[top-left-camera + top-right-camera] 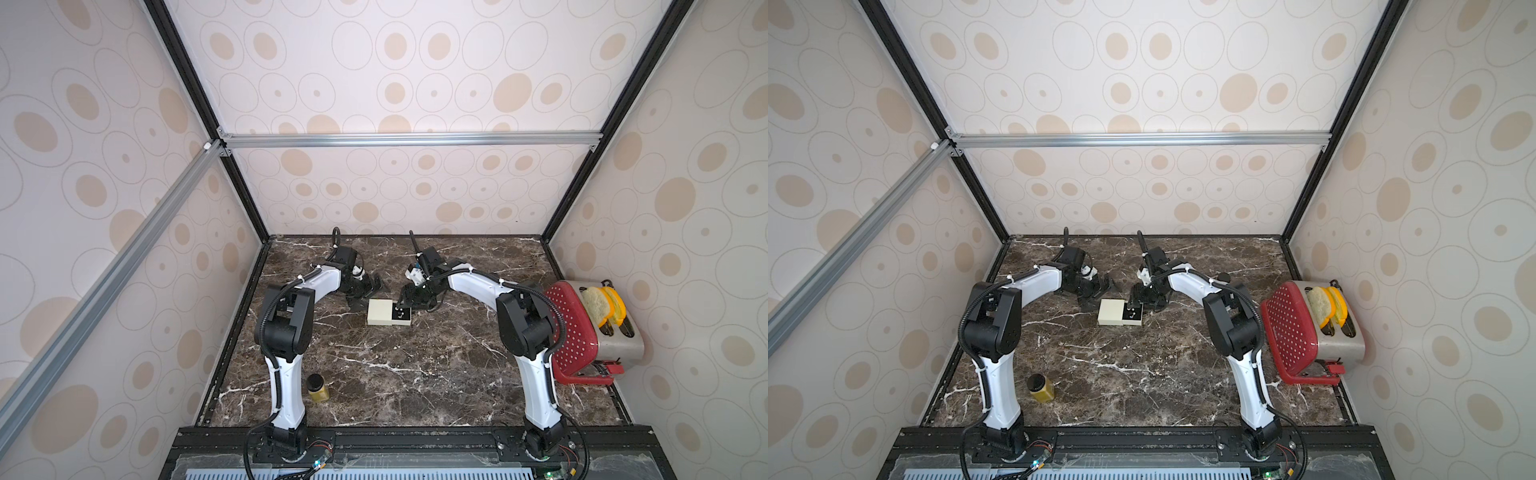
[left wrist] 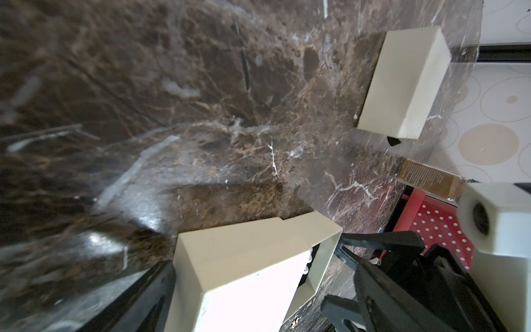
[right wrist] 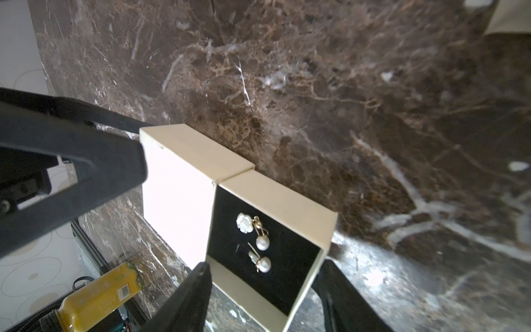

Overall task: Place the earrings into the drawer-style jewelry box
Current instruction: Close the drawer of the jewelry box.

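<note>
We see the cream jewelry box (image 1: 380, 312) lying flat near the middle of the marble table (image 1: 415, 374), its drawer (image 1: 402, 316) slid open to the right of the sleeve. The earrings (image 3: 255, 243), pearl drops and a small white flower piece, lie loose on the drawer's black lining, free of both arms. The right gripper (image 1: 401, 305) hangs over the far edge of the drawer with its jaws apart and nothing between them. In the right wrist view one finger shows at the seam of sleeve and drawer and the other just outside the drawer's end, and we cannot tell whether either touches. The left gripper (image 1: 368, 296) sits just beyond the box's far left corner, spread wide and empty. A yellow jar (image 1: 318, 388) stands at the near left, and a red basket (image 1: 571, 332) leans against a toaster (image 1: 623, 338) at the right edge.
</note>
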You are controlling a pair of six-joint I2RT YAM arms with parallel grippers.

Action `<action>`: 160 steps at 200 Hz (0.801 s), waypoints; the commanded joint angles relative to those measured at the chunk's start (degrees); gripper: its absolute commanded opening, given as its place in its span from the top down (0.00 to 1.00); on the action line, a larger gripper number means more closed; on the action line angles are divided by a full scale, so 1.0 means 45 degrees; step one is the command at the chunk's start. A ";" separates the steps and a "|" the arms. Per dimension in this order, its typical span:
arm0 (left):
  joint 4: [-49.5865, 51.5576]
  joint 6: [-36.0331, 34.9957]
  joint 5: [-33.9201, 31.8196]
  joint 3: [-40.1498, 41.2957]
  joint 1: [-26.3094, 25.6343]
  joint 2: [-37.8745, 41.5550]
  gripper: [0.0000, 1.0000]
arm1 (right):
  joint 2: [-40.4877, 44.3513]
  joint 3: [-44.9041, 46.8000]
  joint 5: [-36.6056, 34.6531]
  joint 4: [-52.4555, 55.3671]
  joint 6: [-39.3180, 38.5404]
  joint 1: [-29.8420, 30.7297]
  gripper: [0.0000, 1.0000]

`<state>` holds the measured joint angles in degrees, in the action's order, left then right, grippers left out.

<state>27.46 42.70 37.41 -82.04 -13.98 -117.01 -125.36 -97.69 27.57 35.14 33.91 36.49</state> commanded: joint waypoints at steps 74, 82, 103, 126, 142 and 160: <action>-0.0121 0.0214 0.0233 0.0355 -0.0151 0.0366 0.01 | -0.1171 -0.1973 -0.0962 0.0993 0.0664 0.0779 0.50; -0.0126 0.0202 0.0209 0.0426 -0.0154 0.0425 0.01 | -0.1110 -0.1954 -0.1055 0.1020 0.0748 0.0786 0.50; -0.0136 0.0293 0.0036 0.0686 -0.0145 0.0582 0.01 | -0.0829 -0.1636 -0.1063 0.0769 0.1056 0.0785 0.47; -0.0183 0.0417 -0.0182 0.0901 -0.0151 0.0763 0.01 | -0.0364 -0.0993 -0.0768 0.0021 0.1499 0.0783 0.42; -0.0258 0.0481 -0.0219 0.0946 -0.0158 0.0855 0.01 | -0.0192 -0.0716 -0.0609 -0.0287 0.1714 0.0796 0.39; -0.0394 0.0551 -0.0197 0.1002 -0.0200 0.0886 0.01 | -0.0168 -0.0578 -0.0543 -0.0385 0.1865 0.0835 0.36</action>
<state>26.15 43.97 35.97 -77.93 -14.02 -114.93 -128.79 -101.49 23.27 35.53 39.99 39.20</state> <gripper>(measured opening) 0.991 0.622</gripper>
